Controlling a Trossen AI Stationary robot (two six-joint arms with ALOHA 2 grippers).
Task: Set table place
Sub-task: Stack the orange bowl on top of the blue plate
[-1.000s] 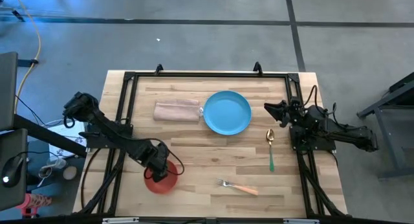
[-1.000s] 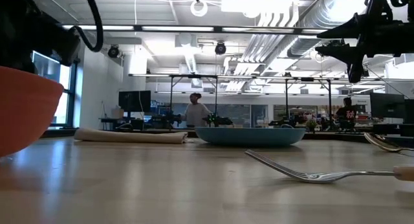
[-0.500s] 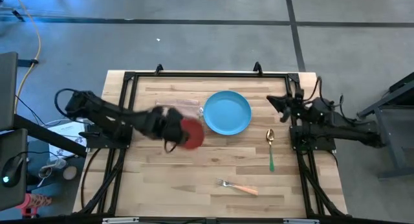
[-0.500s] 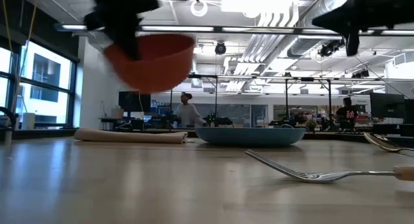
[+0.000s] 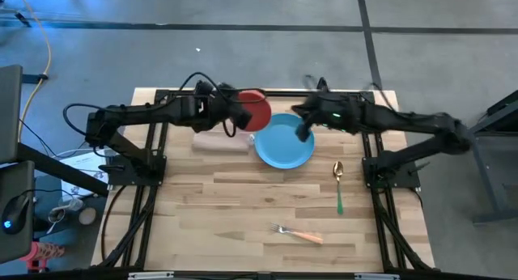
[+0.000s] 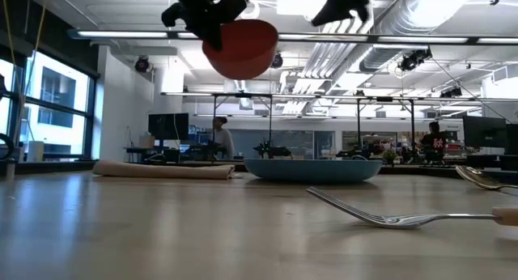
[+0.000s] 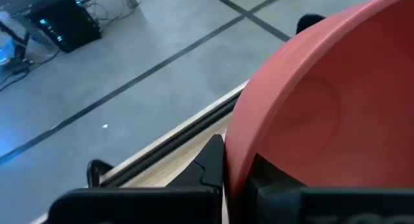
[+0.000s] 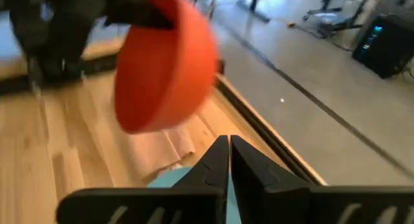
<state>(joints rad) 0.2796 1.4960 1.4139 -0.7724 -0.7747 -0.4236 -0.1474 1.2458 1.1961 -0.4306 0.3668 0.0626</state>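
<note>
My left gripper (image 5: 235, 115) holds the red bowl (image 5: 254, 110) high above the table's far edge, left of the blue plate (image 5: 285, 142). In the low view the bowl (image 6: 240, 47) hangs well above the table. My right gripper (image 5: 303, 125) hovers shut above the plate's far right rim, holding nothing; its wrist view shows the bowl (image 8: 165, 68) just ahead. The beige napkin (image 5: 220, 140) lies flat left of the plate. The green-handled spoon (image 5: 339, 187) lies right of the plate, and the orange-handled fork (image 5: 298, 233) lies near the front. My left gripper grips the bowl by its rim (image 7: 234, 160), one finger (image 7: 212, 164) on one side of the wall and the other finger (image 7: 260, 180) on the opposite side. It comes from above on the bowl's left. The bowl is lifted clear and hangs tilted below the fingers.
A black metal frame (image 5: 259, 94) runs along the table's far edge and sides. Bare wood (image 5: 235, 199) spreads between the napkin and the fork. People and desks show in the room beyond the table.
My left gripper has lifted the bowl off the table's near left and carried it up, right and toward the far edge; the bowl now hangs tilted beside the plate. My right gripper has shut and swung from the right edge leftward over the plate.
</note>
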